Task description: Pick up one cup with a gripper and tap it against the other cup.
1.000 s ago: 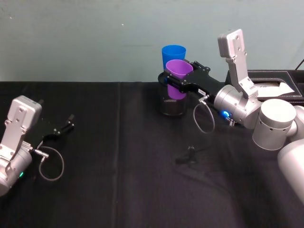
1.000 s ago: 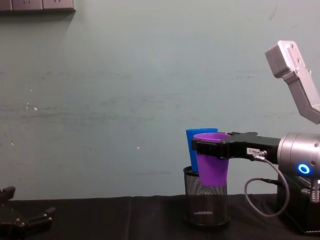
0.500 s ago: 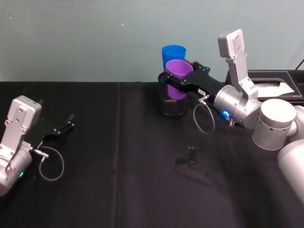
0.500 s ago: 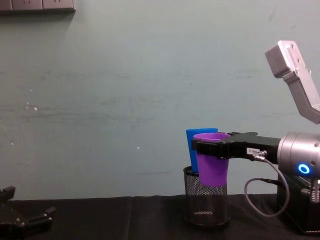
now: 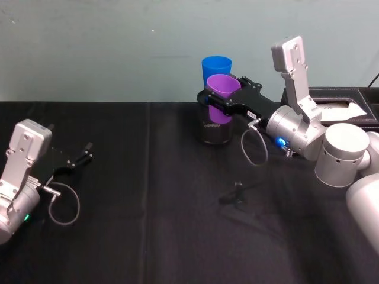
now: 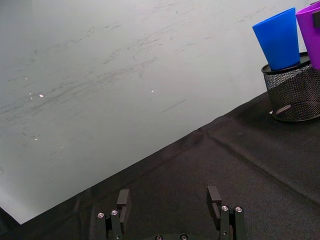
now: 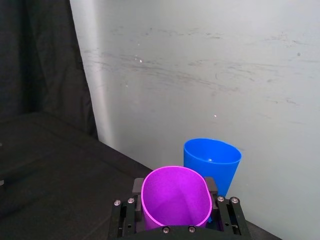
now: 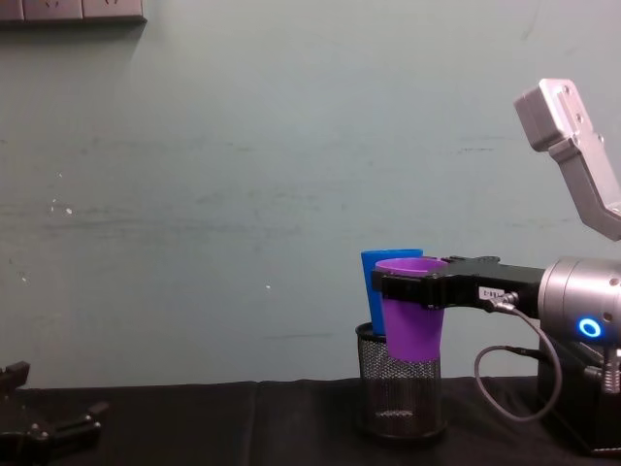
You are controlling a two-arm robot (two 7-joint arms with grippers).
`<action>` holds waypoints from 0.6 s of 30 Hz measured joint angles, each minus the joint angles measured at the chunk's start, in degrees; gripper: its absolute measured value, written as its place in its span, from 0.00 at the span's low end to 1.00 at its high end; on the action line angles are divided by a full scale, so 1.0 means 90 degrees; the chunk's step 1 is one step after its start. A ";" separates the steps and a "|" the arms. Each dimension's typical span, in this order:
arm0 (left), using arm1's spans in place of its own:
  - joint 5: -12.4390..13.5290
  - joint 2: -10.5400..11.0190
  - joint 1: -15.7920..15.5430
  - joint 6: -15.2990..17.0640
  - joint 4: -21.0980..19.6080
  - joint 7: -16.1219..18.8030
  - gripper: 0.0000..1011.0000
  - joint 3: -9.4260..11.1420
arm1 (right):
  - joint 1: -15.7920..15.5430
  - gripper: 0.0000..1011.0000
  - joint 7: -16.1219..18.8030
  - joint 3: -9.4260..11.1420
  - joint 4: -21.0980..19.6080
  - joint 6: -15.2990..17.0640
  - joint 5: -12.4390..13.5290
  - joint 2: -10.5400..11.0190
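Though the label (image 8: 492, 294) is illegible, right gripper (image 8: 408, 289) jaws clamp purple cup (image 8: 412, 335).

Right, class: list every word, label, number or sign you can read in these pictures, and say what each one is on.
White label on the right gripper holding the purple cup: print too small to read.
No other text can be read anywhere.

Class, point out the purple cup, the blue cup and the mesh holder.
purple cup (image 8: 412, 330), chest view, side wall.
blue cup (image 6: 280, 40), left wrist view, side wall.
mesh holder (image 8: 400, 393), chest view, front mesh.
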 joint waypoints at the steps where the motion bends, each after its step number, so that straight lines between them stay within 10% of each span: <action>1: 0.0000 0.0000 0.0000 0.0000 0.0000 0.0000 0.99 0.0000 | 0.0000 0.72 0.0000 0.0000 0.0000 0.0000 0.0000 0.0000; 18: 0.0000 0.0000 0.0000 0.0000 0.0000 0.0000 0.99 0.0000 | 0.0000 0.72 0.0000 0.0000 0.0000 0.0000 0.0000 0.0000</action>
